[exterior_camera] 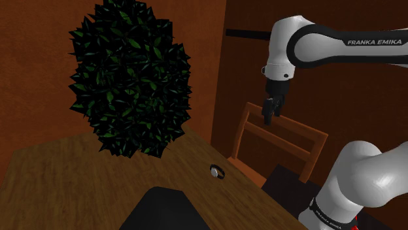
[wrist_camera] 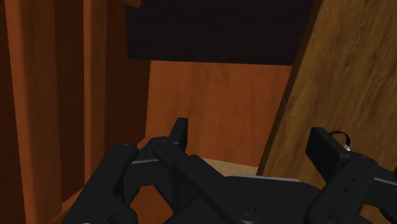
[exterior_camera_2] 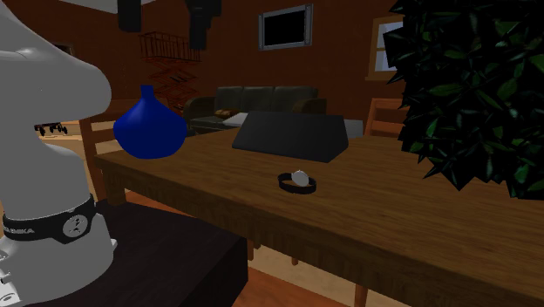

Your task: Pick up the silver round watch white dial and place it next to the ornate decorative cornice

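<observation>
The watch [exterior_camera: 218, 171], a small round pale face on a dark band, lies flat on the wooden table [exterior_camera: 78, 183] near the edge on the shoulder view's right. In the second exterior view the watch [exterior_camera_2: 297, 180] rests in front of a dark grey wedge-shaped block, the cornice [exterior_camera_2: 288, 135]. The shoulder view has the cornice [exterior_camera: 163, 209] at its bottom edge. My gripper [exterior_camera: 271, 112] hangs high above a wooden chair, off the table's edge and well above the watch. In the wrist view my gripper [wrist_camera: 254, 143] is open with nothing between the fingers, and the watch [wrist_camera: 344, 137] peeks past one fingertip.
A large dark-leaved plant [exterior_camera: 131, 78] towers over the table's far side. The wooden chair [exterior_camera: 281, 140] stands against the table below my gripper. A blue vase [exterior_camera_2: 150, 126] sits on the table's end near the stand [exterior_camera_2: 157, 262]. A sofa [exterior_camera_2: 261, 100] stands far behind.
</observation>
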`<state>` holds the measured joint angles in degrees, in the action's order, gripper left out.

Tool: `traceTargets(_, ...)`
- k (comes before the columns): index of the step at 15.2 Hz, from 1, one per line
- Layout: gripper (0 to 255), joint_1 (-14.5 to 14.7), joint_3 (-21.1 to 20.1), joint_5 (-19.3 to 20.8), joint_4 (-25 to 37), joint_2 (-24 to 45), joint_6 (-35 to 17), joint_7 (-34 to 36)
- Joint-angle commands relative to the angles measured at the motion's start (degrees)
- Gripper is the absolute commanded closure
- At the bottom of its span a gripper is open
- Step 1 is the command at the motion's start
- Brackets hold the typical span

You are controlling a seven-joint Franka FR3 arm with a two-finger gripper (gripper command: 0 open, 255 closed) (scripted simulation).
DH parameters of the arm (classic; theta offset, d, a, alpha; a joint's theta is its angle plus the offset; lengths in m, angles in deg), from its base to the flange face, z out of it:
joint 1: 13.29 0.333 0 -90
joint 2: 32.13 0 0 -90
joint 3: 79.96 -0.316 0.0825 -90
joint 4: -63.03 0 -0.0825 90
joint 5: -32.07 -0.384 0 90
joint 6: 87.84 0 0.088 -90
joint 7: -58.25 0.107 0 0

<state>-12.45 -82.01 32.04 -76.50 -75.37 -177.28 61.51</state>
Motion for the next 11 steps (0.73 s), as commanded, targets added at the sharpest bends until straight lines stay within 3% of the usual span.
traceTargets(1, 0, 0.0, 0.0, 0.0, 0.0, 0.0, 0.0, 0.0)
traceTargets(11, 0, 3.09, -7.88, -9.08, -6.25, 8.74, -19.16, 11.29)
